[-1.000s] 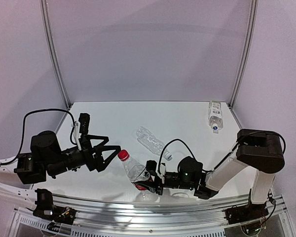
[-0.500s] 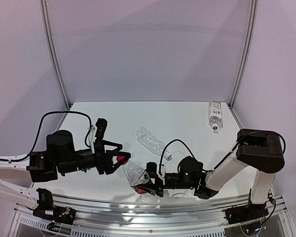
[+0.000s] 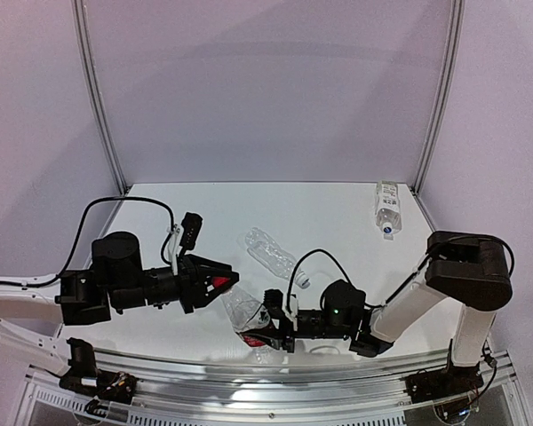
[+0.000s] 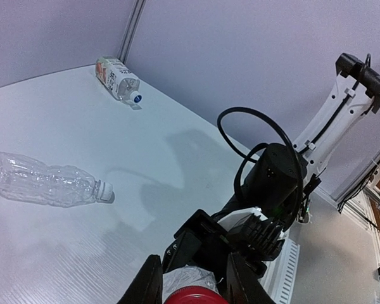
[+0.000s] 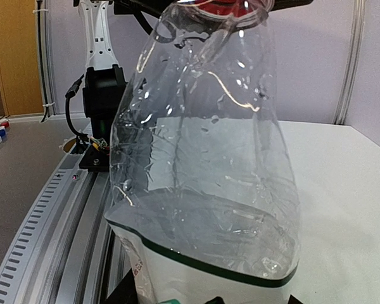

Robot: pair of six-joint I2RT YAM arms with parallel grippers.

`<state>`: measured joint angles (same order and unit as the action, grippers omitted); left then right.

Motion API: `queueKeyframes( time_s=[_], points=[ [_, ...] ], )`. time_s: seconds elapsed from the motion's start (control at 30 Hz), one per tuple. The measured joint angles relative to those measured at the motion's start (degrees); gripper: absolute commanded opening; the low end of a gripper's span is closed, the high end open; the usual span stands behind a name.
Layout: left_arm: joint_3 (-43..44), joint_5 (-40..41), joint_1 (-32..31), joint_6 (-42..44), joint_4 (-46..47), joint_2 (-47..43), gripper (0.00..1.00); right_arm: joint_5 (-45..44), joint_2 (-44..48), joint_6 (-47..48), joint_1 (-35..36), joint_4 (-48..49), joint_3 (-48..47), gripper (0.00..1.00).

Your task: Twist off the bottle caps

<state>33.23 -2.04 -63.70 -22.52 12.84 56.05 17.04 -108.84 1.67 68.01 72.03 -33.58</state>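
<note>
Top view: the left gripper (image 3: 220, 282) is clamping the red cap (image 4: 191, 295), with its jaws pinched in on both sides of it. The right gripper (image 3: 266, 327) is gripping the lower body of the small red-labelled bottle (image 3: 245, 311), its jaws standing partly apart around the bottle's width.

This bottle is sitting near the 6 o'clock edge of the counter (image 3: 204, 213). It is tilting, with the neck leaning toward 10 o'clock into the left gripper. I cannot tell whether its base is touching the counter.

Right wrist view: the clear bottle wall, beaded with droplets, is filling the frame. The label band is showing at the bottom and the red cap is just showing at the top edge.

The slim ribbed bottle (image 3: 271, 251) is lying on its side near the counter centre, at 12 o'clock from the held bottle. Its capped end is pointing toward about 4 o'clock.

The larger labelled bottle (image 3: 386, 206) is lying on its side at the 2 o'clock corner, well apart from both arms. Its blue-topped cap (image 3: 387, 235) is pointing toward 6 o'clock.
</note>
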Motion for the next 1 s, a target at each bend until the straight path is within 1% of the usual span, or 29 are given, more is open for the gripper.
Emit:
queueKeyframes(
  time_s=[0.13, 0.2, 0.4, 0.47, 0.57, 0.63, 0.73, 0.87, 1.0],
  points=[
    [1.25, 1.88, -0.09, -1.55, -0.55, 1.4, 0.2, -1.9, 0.0, -0.24, -0.07, -0.04, 0.0, 0.45],
    [2.64, 5.42, -0.55, -3.23, -2.08, 2.34, 0.19, -4.35, 0.0, -0.17, -0.04, -0.2, -0.09, 0.45],
    [8.07, 21.18, -2.95, -12.44, -8.35, 6.93, 0.22, -14.19, 0.0, 0.7, 0.15, -2.27, -1.27, 0.45],
    [9.29, 24.48, -3.13, -15.56, -9.25, 8.9, 0.24, -16.59, 0.0, 1.14, 0.17, -3.13, -1.33, 0.45],
    [10.6, 27.43, -3.26, -18.4, -10.03, 11.39, 0.35, -18.86, 0.0, 1.51, 0.17, -4.44, -1.33, 0.45],
    [11.34, 28.7, -3.26, -19.65, -10.67, 12.57, 0.46, -19.71, 0.0, 1.68, 0.17, -4.96, -1.33, 0.45],
    [11.61, 29.62, -3.32, -20.48, -11.67, 12.87, 0.67, -21.11, 0.0, 1.57, 0.09, -4.92, -1.33, 0.45],
    [11.61, 30.27, -3.61, -20.55, -13.11, 12.59, 0.87, -22.36, 0.0, 1.46, 0.09, -4.87, -1.33, 0.45],
    [10.99, 30.71, -3.8, -19.58, -13.75, 9.81, 0.98, -22.47, 0.0, 1.38, 0.07, -4.83, -1.33, 0.45]
  ],
)
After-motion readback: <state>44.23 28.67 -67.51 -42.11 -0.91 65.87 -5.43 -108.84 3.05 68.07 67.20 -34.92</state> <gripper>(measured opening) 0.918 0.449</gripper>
